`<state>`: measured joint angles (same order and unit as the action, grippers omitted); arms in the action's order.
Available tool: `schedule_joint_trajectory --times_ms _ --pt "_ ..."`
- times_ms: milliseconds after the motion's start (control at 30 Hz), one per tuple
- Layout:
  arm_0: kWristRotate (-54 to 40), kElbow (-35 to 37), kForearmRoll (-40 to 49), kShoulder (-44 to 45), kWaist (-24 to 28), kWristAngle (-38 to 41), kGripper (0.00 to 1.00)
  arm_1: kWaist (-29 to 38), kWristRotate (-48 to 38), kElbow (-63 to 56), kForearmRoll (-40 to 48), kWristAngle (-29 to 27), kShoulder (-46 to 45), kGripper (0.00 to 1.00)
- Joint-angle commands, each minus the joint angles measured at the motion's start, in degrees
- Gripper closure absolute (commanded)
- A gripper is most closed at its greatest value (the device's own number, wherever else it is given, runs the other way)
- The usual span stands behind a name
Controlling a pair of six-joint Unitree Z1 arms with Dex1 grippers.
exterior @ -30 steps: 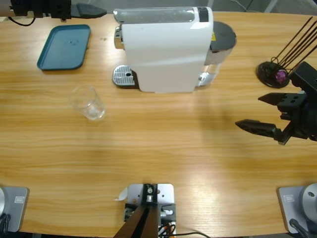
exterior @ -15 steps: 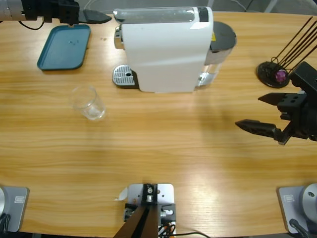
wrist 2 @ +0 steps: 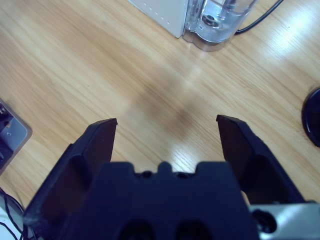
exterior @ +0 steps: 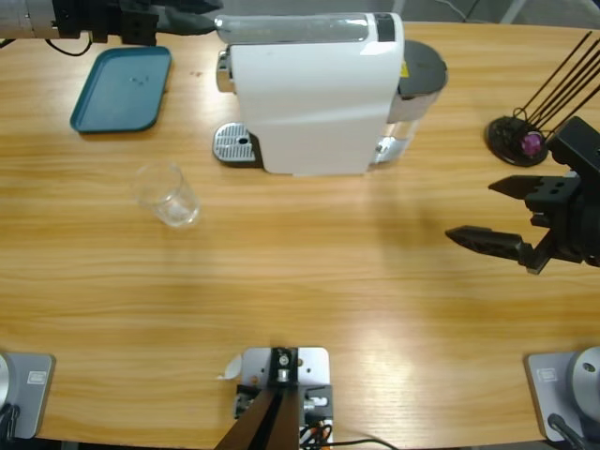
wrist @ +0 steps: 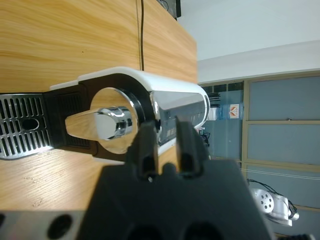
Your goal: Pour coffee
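Note:
The white coffee machine [exterior: 314, 94] stands at the back middle of the table, its metal drip tray [exterior: 234, 143] at its left end. A clear glass [exterior: 169, 194] stands on the wood to the front left of it, apart from the drip tray. The coffee is out of view. My left gripper [exterior: 199, 16] is closing at the machine's far left top corner. In the left wrist view the left gripper [wrist: 166, 146] points at the machine's clear top, right of the chrome lever. My right gripper [exterior: 471, 209] hovers open over bare wood at the right, with nothing inside the right gripper [wrist 2: 166, 121].
A teal tray [exterior: 122, 89] lies at the back left. A black stand with thin rods [exterior: 520, 139] sits at the right edge behind the right gripper. The machine's clear water tank [wrist 2: 220, 20] with a grey lid [exterior: 424, 67] is at its right end.
The left gripper has moved right along the far edge, from over the teal tray's corner up to the machine's top left. The right arm and glass have not moved.

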<state>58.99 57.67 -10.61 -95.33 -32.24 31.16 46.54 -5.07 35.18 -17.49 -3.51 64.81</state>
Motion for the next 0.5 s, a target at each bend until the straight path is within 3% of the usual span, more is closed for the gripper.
schedule_joint_trajectory --times_ms 33,500 --pt "0.2 0.3 -1.2 -3.3 -0.9 0.3 1.000 0.2 -0.5 -0.7 0.4 -0.2 -1.0 0.151" --pt "-0.8 6.2 2.2 -0.6 -2.3 0.3 1.000 0.2 -0.5 -0.7 0.4 -0.2 -1.1 0.151"
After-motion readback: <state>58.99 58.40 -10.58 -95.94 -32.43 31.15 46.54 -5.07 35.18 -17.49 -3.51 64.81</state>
